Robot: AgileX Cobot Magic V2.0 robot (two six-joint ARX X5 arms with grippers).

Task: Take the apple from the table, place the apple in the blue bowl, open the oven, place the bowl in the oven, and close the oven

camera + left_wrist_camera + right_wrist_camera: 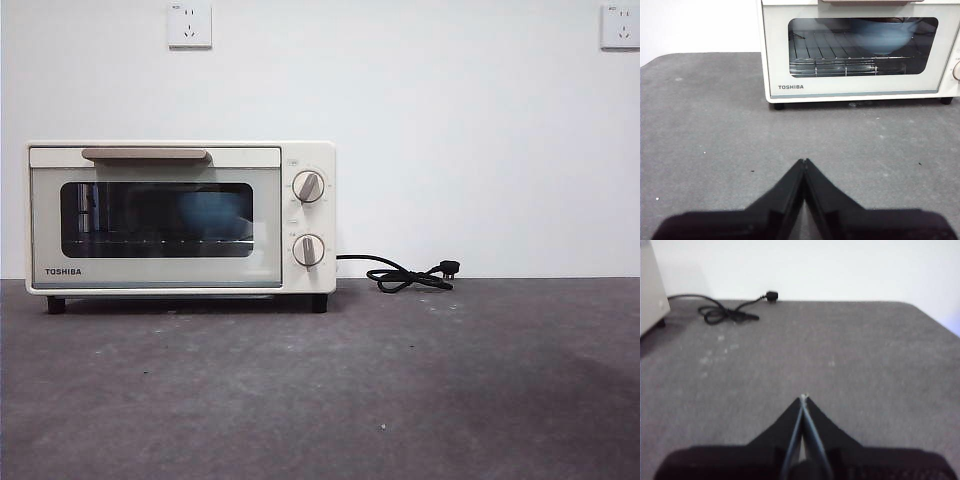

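The cream-white Toshiba oven (180,218) stands at the back left of the dark grey table (400,390), its glass door closed under the beige bar handle (146,154). Behind the glass the blue bowl (212,214) rests on the wire rack; the left wrist view also shows this bowl (885,35) through the door. The apple is hidden from every view. My left gripper (804,161) hangs shut and empty over the table in front of the oven (860,50). My right gripper (803,399) is shut and empty over bare table to the oven's right.
The oven's black power cord (405,273) lies coiled and unplugged against the back wall, right of the oven, also seen as a cord (722,312) in the right wrist view. Two wall sockets (189,24) sit high on the white wall.
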